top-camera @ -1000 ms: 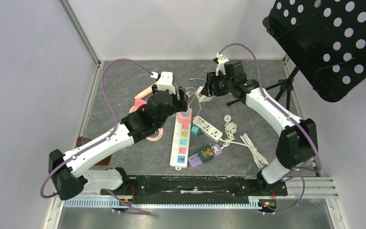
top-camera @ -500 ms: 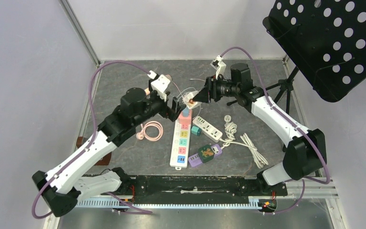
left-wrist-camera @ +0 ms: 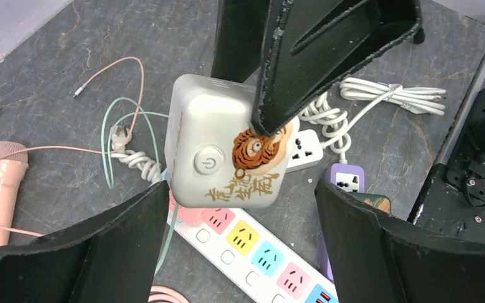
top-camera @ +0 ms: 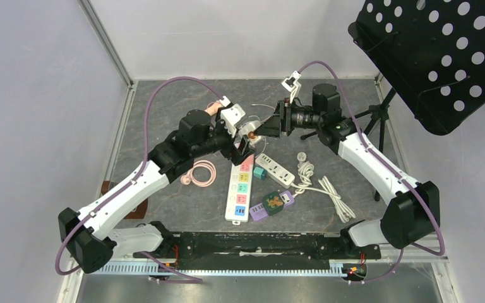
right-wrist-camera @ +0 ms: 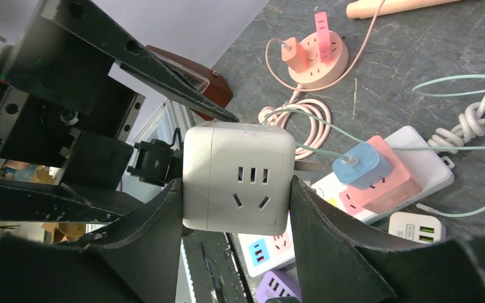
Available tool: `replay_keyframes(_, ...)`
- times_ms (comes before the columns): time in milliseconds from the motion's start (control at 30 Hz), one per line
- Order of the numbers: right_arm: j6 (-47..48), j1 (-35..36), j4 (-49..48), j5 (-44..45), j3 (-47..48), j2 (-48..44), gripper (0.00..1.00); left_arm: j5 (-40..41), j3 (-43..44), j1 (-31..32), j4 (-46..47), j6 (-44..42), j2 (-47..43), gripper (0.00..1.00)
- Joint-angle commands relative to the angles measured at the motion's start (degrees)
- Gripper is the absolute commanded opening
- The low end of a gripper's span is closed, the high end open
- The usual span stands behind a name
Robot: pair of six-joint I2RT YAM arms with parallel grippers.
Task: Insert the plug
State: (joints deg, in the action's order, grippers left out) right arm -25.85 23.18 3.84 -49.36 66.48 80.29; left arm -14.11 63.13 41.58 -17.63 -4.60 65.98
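A white cube plug (right-wrist-camera: 239,177) with a tiger sticker (left-wrist-camera: 259,148) hangs in the air over the far end of the multicoloured power strip (top-camera: 241,186). My right gripper (right-wrist-camera: 237,183) is shut on its two side faces. Its dark fingers (left-wrist-camera: 316,57) come down onto the cube in the left wrist view. Metal prongs (right-wrist-camera: 306,166) stick out of the cube's side. My left gripper (left-wrist-camera: 240,189) stands wide open just beside the cube (top-camera: 251,130), with its fingers apart from it. The strip's coloured sockets (left-wrist-camera: 259,252) lie below.
A pink block with a blue charger (right-wrist-camera: 363,164) sits on the strip's far end. Around it lie a small white strip (top-camera: 275,168), a purple socket (top-camera: 268,205), a white cable bundle (top-camera: 319,183), a pink coiled cable (top-camera: 201,173), a round pink socket (right-wrist-camera: 319,57) and a pink microphone (left-wrist-camera: 0,189). A black music stand (top-camera: 442,57) overhangs the right.
My right gripper has carried the cube from the back toward the strip's far end. The left gripper has moved sideways toward the cube and its jaws have widened.
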Motion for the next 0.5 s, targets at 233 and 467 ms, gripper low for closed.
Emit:
replay_keyframes(233,-3.5,2.3,-3.0,-2.0,0.1,-1.7,0.28,2.0,2.7,0.1,5.5,-2.0,3.5,0.86)
replay_keyframes(467,-4.0,2.4,0.0,-1.5,1.5,-0.5,0.39,1.6,2.1,0.2,5.5,-0.5,4.4,0.21)
